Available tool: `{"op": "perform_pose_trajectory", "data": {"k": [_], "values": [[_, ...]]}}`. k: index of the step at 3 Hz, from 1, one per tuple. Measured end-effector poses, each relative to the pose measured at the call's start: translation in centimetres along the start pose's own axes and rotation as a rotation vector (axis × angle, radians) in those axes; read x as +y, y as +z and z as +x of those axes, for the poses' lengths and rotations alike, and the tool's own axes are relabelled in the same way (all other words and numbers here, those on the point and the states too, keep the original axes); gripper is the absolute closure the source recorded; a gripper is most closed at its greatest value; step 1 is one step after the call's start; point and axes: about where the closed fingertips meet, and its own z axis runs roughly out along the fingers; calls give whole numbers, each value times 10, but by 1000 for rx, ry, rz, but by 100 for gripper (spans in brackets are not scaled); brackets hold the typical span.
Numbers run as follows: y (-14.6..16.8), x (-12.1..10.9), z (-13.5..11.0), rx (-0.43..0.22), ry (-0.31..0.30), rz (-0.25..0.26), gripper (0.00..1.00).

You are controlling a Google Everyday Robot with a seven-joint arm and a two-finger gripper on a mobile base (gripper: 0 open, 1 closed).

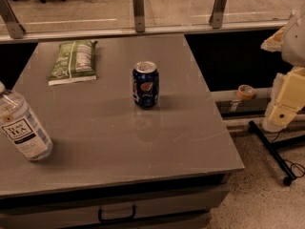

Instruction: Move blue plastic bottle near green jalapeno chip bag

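Presumably slick and squashy, the blue plastic bottle (25, 128) wants a mid-label grip; my gripper (286, 99) hangs right of the table (143, 147), and I cannot tell its width.

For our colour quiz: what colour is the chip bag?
Chip bag: green, white print; camera view. Gripper hangs far right.
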Motion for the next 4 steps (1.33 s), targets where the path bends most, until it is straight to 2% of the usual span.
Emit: {"op": "perform_pose_trajectory", "data": {"k": [1,2,3,4], "values": [[0,0,0,0,0,0,0],[0,3,-8,-86,3,-28,0],[23,7,-16,-279,47,-84,0],[45,21,-39,-508,79,-126,0]]}}
